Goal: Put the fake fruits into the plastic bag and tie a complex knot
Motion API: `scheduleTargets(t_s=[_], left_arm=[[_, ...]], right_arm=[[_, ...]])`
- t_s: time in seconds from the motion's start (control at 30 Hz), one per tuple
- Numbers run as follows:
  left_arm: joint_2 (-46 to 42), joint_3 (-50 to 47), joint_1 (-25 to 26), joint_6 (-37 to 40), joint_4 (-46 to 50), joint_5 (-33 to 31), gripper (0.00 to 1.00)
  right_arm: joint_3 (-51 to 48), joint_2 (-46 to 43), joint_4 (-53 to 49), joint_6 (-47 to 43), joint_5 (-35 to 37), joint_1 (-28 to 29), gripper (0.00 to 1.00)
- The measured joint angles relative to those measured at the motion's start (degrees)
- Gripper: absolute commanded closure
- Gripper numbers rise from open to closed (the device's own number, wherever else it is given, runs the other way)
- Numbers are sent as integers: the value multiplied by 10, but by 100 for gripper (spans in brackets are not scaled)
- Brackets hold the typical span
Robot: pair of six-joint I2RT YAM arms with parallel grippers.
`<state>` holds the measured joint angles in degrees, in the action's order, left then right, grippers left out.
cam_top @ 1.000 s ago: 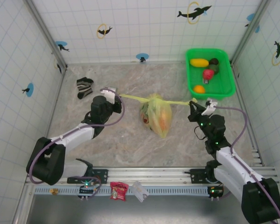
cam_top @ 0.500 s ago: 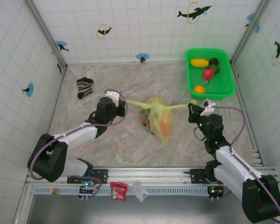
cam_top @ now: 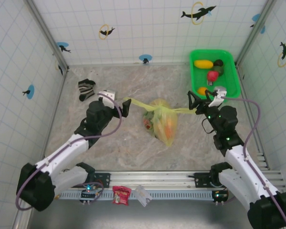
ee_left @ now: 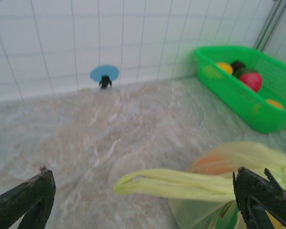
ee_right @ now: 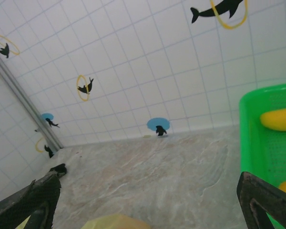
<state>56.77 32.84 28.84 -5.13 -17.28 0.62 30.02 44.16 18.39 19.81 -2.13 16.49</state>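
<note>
Far left by the wall, striped sock (cam_top: 86,89), not in play. Next the L gripper (cam_top: 121,109), jaws spread wide, nothing clamped. Its wrist cam shows the fingers (ee_left: 28,195) far apart w/ the bag's left handle end (ee_left: 171,183) lying slack between 'em. Centre of the table: the plastic bag (cam_top: 162,125) on its side, orange and reddish fake fruits (cam_top: 166,123) showing thru the film. At its far end sits the knot (cam_top: 155,109), a bunched twist w/ one strip trailing left, one right. The right strip (cam_top: 183,110) runs toward the R gripper (cam_top: 195,104), also wide apart and holding nothing; can't tell if a finger touches it. Far right, green tub (cam_top: 196,78) w/ five fruits in it: yellow, dark, green, red, orange. My read: bagging part-done, mouth tied off, both hands off. What's left looks like those tub fruits, tho the bag's shut. Whether the knot counts as complex, can't say from here.
</note>
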Motion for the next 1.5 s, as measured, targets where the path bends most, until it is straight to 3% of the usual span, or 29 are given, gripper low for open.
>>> scheduleTargets(t_s=[0.13,0.27,0.43,0.57,0.7,0.9,1.13,1.23,1.37,1.5], left_arm=[[-72,-52,0,37,-32,-56,2],[-68,-106,-15,75,-81,-138,2],[29,-125,-96,79,-121,-169,2],[52,-187,-158,59,-175,-174,2],[75,-242,-231,34,-191,-166,2],[133,-308,-310,-4,-251,-138,2],[204,-325,-320,-7,-485,-75,2],[280,-325,-320,1,-556,-39,2],[302,-325,-320,6,-552,-21,2],[302,-325,-320,7,-550,-16,2]], right_arm=[[-6,-35,-38,-47,69,-7,2],[-59,-73,-50,-114,105,-25,2],[-72,-14,-49,-170,126,-31,2],[-114,36,-41,-206,141,-40,2],[-163,90,-26,-198,145,-85,2],[-281,160,101,-152,141,-157,2],[-298,257,388,-144,108,-170,2],[-298,306,438,-144,75,-173,2],[-298,419,531,-144,53,-169,2],[-298,436,523,-149,50,-159,2]])
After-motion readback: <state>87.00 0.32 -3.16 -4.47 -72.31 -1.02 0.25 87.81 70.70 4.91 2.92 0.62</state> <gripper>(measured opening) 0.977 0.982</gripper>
